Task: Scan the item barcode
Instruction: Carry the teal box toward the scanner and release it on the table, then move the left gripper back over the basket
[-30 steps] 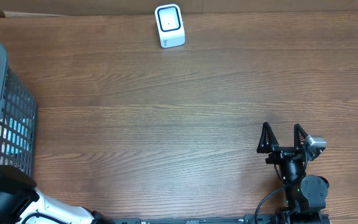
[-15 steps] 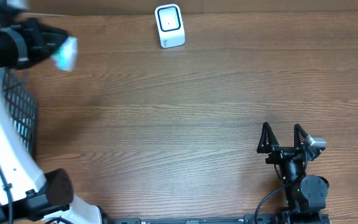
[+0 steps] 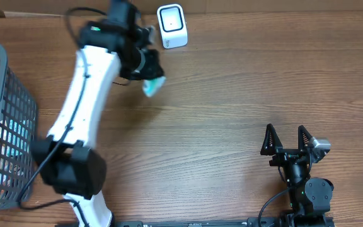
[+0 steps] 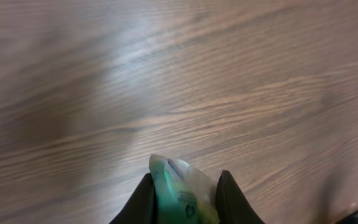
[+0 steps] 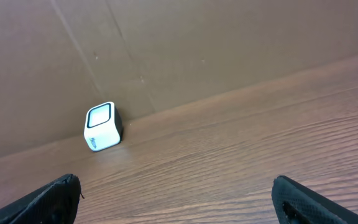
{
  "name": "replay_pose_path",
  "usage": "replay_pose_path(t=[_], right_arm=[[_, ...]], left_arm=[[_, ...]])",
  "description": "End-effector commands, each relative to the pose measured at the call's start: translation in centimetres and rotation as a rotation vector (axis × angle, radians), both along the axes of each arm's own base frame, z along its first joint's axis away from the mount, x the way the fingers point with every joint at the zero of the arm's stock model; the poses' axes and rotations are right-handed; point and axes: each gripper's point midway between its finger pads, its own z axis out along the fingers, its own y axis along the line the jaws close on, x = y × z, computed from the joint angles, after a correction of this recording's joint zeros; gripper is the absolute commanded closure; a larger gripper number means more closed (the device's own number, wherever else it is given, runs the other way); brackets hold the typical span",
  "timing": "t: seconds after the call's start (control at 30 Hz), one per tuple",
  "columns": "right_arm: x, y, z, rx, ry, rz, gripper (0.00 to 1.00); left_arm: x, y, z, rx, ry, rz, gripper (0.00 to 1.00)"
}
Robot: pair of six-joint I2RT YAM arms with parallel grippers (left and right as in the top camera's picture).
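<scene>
The item, a small pale green and white packet (image 3: 153, 86), hangs over the table just below and left of the white scanner (image 3: 172, 26). My left gripper (image 3: 149, 70) is starting to open around it, at the end of the white arm stretched toward the back. In the left wrist view the packet (image 4: 182, 190) sticks out between the two dark fingers (image 4: 143, 200), printed side up, above bare wood. No barcode is readable. At the front right my right gripper (image 3: 288, 136) stands open and holds nothing. Its wrist view shows the scanner (image 5: 101, 126) against the brown back wall.
A grey mesh basket (image 3: 8, 94) with more goods inside stands at the left edge. A brown cardboard wall (image 5: 229, 43) runs along the back of the wooden table (image 3: 232, 94).
My left arm has swung from the basket at the left across the back of the table to just beside the scanner, carrying the packet. The right arm has not moved.
</scene>
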Motion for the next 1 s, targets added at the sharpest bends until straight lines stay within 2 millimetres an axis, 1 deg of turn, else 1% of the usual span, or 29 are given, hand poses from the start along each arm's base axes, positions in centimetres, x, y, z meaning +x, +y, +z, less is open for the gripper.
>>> replay_pose_path(t=[0.0,0.03,0.07,0.1,0.13,0.23,0.3,0.4,0.43,0.47,0.57,0.63,0.7,0.77,0.83,0.9,0.93,0.97], right_arm=[[0.0,0.0,-0.1,-0.004,-0.007,-0.005,0.0],[0.0,0.0,-0.1,-0.004,-0.007,-0.005,0.0],[0.0,0.0,-0.1,-0.004,-0.007,-0.005,0.0],[0.0,0.0,-0.1,-0.004,-0.007,-0.005,0.0],[0.0,0.0,-0.1,-0.004,-0.007,-0.005,0.0],[0.0,0.0,-0.1,-0.004,-0.007,-0.005,0.0],[0.0,0.0,-0.1,-0.004,-0.007,-0.005,0.0],[0.0,0.0,-0.1,-0.004,-0.007,-0.005,0.0],[0.0,0.0,-0.1,-0.004,-0.007,-0.005,0.0],[0.0,0.0,-0.1,-0.004,-0.007,-0.005,0.0],[0.0,0.0,-0.1,-0.004,-0.007,-0.005,0.0],[0.0,0.0,-0.1,-0.004,-0.007,-0.005,0.0],[0.0,0.0,-0.1,-0.004,-0.007,-0.005,0.0],[0.0,0.0,-0.1,-0.004,-0.007,-0.005,0.0],[0.0,0.0,-0.1,-0.004,-0.007,-0.005,0.0],[0.0,0.0,-0.1,-0.004,-0.007,-0.005,0.0],[0.0,0.0,-0.1,-0.004,-0.007,-0.005,0.0],[0.0,0.0,-0.1,-0.004,-0.007,-0.005,0.0]], left_arm=[[-0.9,-2.6,-3.7,0.024,0.081,-0.009,0.84],[-1.1,-3.1,-4.4,0.029,0.093,-0.023,0.75],[-1.3,-3.7,-5.2,0.035,0.109,-0.037,0.53],[-1.4,-4.1,-5.8,0.04,0.12,-0.046,0.07],[-1.4,-4.3,-6.4,0.045,0.132,-0.052,0.0],[-1.5,-4.6,-7.5,0.054,0.155,-0.058,0.0],[-1.4,-4.5,-7.7,0.054,0.158,-0.054,0.0],[-0.9,-3.9,-6.6,0.044,0.136,-0.038,0.0],[-0.6,-3.5,-5.5,0.037,0.115,-0.027,0.0],[-0.5,-3.3,-4.8,0.034,0.105,-0.023,0.0],[0.0,-2.1,-0.8,0.021,0.033,0.007,0.0],[-0.1,-0.5,3.0,0.026,-0.039,0.04,0.0],[-0.6,1.3,6.7,0.036,-0.11,0.073,0.0],[-1.8,3.1,10.6,0.046,-0.196,0.074,0.0],[-3.5,5.5,14.0,0.075,-0.28,0.096,0.0],[-4.9,7.2,15.9,0.104,-0.333,0.101,0.0],[-6.0,8.8,17.1,0.134,-0.368,0.108,0.0],[-6.9,10.3,17.8,0.156,-0.383,0.147,0.0]])
